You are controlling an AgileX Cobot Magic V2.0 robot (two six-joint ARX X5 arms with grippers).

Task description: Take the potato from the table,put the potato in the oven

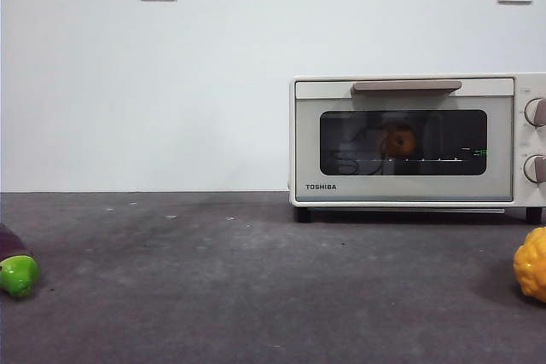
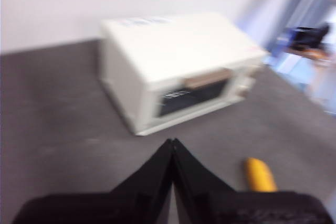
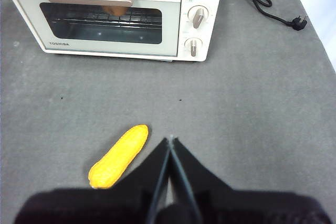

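The potato point(image 1: 398, 140) sits inside the shut oven point(image 1: 409, 141) on its rack, looking firm, rounded, smooth-skinned and best gripped across its middle, while both grippers' fingers point(image 3: 170, 150) are together, empty.

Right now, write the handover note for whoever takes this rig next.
Left gripper: shut, empty, held above the table, facing the oven.
Right gripper: shut, empty, held high above the table.
Potato: inside the oven, seen through the glass; door closed.
Eggplant: on the table at the front view's left edge.
Done: potato in, door shut.
Left: apparently nothing.
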